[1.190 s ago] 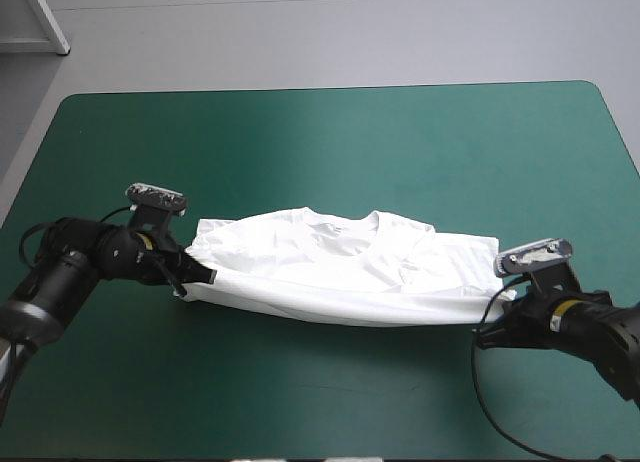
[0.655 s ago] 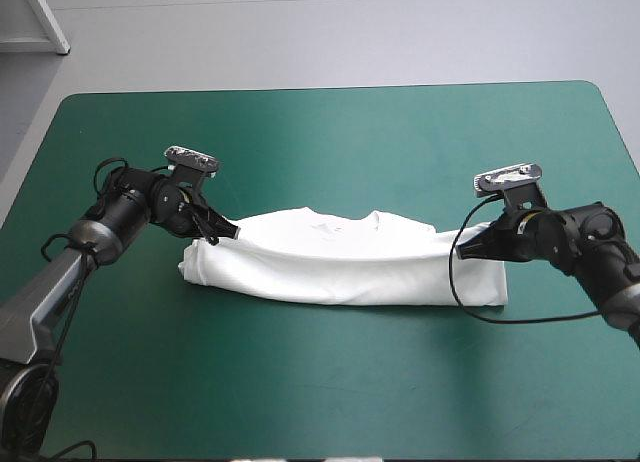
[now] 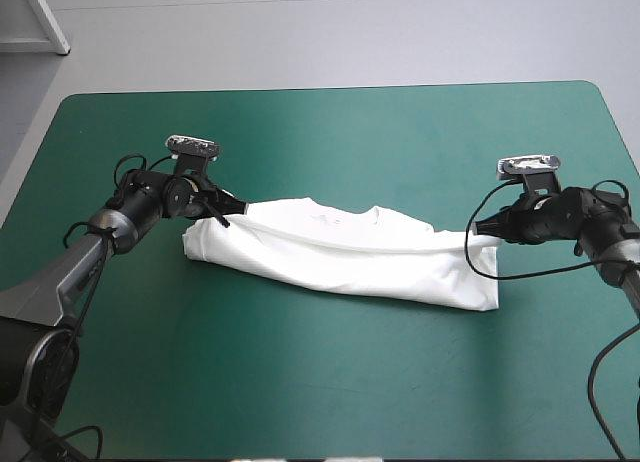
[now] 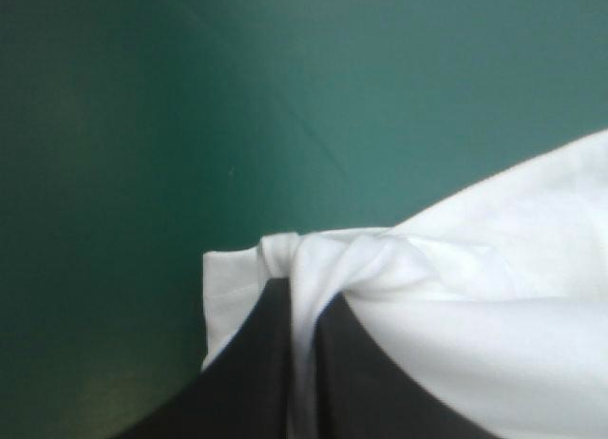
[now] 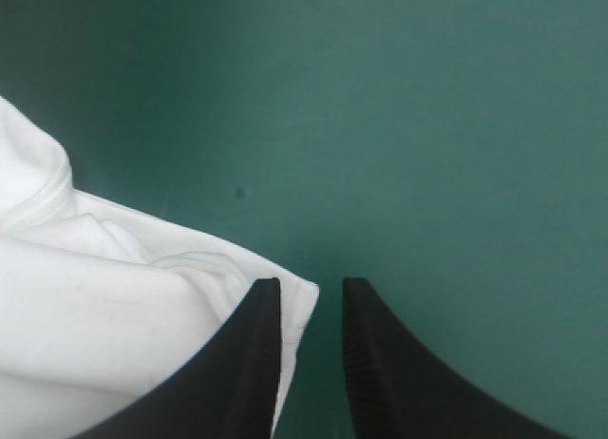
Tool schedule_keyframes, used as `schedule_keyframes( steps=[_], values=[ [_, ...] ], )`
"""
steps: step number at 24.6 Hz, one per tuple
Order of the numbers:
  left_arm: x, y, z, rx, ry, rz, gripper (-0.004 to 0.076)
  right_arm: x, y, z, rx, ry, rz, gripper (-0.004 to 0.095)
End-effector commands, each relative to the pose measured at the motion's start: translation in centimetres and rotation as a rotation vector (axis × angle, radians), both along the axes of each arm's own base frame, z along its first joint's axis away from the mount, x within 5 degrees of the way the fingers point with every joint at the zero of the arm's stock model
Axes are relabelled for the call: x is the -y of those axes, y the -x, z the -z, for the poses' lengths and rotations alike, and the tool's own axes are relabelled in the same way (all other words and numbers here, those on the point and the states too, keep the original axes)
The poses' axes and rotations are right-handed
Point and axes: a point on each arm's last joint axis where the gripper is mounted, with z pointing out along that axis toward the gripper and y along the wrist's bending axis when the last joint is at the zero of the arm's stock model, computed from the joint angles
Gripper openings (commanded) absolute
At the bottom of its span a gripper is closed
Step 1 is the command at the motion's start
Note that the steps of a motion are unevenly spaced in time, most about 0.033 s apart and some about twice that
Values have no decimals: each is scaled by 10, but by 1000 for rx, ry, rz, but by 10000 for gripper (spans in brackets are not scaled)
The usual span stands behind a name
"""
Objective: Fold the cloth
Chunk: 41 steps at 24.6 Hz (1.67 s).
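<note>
T-shirt (image 3: 340, 257) lies as a long folded band on the teal-green worktop (image 3: 330, 132). Left pincer (image 3: 225, 215) is clamped on one end of it; right pincer (image 5: 311, 285), jaws apart, sits at its other end.

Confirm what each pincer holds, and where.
Left pincer grips the T-shirt by a bunched edge at its left end; right pincer is open, holding nothing.

Robot lab; teal-green table (image 3: 400, 132)

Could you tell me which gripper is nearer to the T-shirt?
Left. The left gripper is shut on the T-shirt at one end; the right gripper is open just beside the other end, gripping nothing.
</note>
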Motion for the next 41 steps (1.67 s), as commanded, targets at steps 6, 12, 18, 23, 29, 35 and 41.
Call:
schedule_keyframes(
  steps=[6,12,18,23,29,35,41],
  values=[
    [2,-8,-42,248,68,-3,314,26,-3,-24,123,18,75,263],
    [6,-6,-89,224,33,36,557,40,13,-57,154,8,118,262],
    [84,45,-108,138,147,459,27,25,76,-111,245,-66,90,225],
    [129,63,-79,3,169,611,19,18,113,-123,238,-86,81,57],
    [156,56,-33,-142,238,651,19,14,122,-93,139,-133,87,49],
    [168,38,6,-170,235,640,19,9,113,-56,95,-211,67,362],
    [171,32,27,-215,222,630,19,5,92,-41,73,-265,19,619]
  ],
)
